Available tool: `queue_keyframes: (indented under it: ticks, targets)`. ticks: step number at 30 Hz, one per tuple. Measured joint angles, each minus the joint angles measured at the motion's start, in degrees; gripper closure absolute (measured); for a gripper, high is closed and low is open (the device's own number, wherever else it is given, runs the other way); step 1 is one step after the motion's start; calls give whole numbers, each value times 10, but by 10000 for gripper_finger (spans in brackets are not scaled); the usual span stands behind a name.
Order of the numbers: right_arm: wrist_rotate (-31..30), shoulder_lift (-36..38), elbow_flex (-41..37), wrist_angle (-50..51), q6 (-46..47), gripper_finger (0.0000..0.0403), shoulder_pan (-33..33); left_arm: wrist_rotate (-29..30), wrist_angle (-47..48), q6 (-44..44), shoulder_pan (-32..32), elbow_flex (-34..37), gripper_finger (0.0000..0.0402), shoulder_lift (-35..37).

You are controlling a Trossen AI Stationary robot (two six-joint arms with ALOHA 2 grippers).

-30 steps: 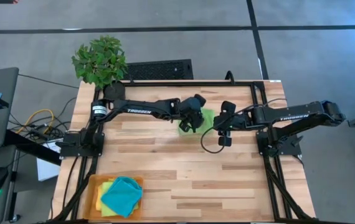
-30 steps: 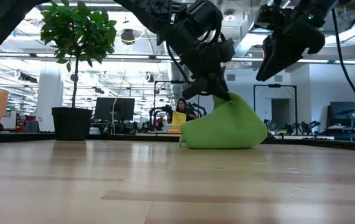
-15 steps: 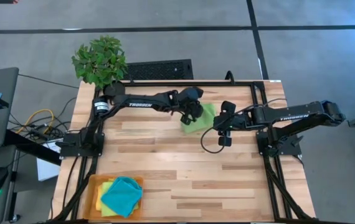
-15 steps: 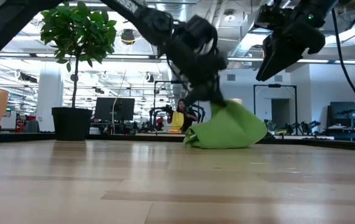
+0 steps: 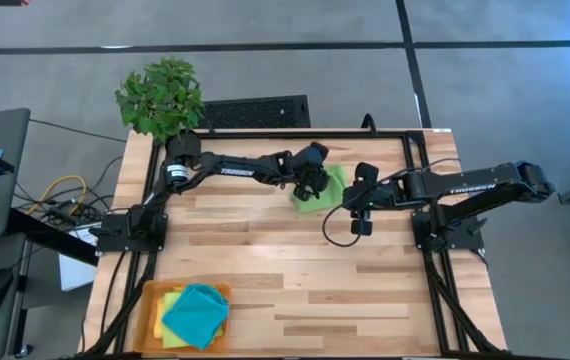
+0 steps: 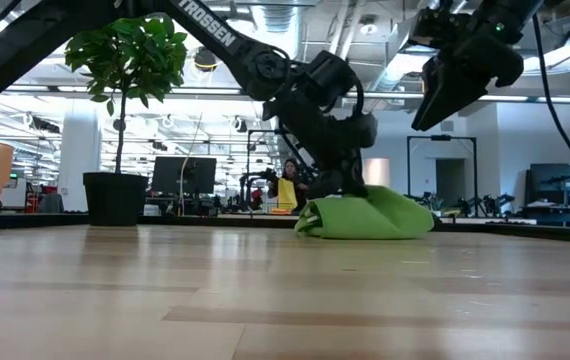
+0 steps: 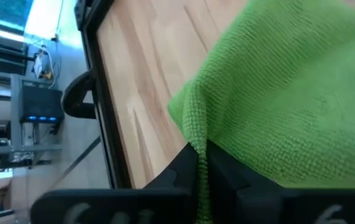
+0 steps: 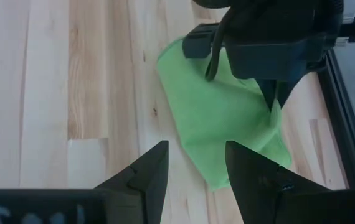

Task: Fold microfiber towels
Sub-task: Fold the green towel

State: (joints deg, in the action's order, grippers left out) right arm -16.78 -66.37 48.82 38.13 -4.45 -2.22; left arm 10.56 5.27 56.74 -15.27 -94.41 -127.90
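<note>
Lowered since a second ago, our left gripper (image 5: 312, 186) has carried the lime green towel (image 5: 327, 190) down from a raised peak to a low fold on the wooden table (image 5: 265, 260), at its far edge. Its fingers pinch a towel corner. Our right gripper (image 5: 357, 205) hovers just beside, fingers spread, holding nothing. Teal towel (image 5: 196, 312) tops the stack in our orange tray (image 5: 152, 300).

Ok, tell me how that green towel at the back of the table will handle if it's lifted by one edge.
Likely floppy: the green towel lies in a soft, rounded heap under the left gripper, which pinches a thin fold of it. Probably light, since that small pinch gathers the cloth. Its looped pile in the left wrist view suggests it drags on the wooden table rather than sliding.
</note>
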Motion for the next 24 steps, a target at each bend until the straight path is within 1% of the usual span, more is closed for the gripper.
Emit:
queue_keyframes:
  ticks: [4,9,13,15,18,20,22,24]
  targets:
    - [0,0,0,0,0,220,0,10,-19,-31,0,0,358,0]
    - [0,0,0,0,4,220,1,30,-36,-36,0,0,311,0]
    - [0,0,0,0,4,220,1,56,-53,-64,3,0,291,4]
    - [-2,0,0,1,4,220,1,60,-44,-85,4,-8,286,6]
    - [-20,0,0,6,4,220,2,63,10,-144,7,-33,286,11]
    - [-30,0,0,8,5,220,10,60,76,-188,7,-50,288,20]
    - [-30,1,0,8,4,220,24,34,130,-231,7,-64,289,25]
    - [-30,1,0,9,0,220,41,-18,209,-270,7,-64,289,39]
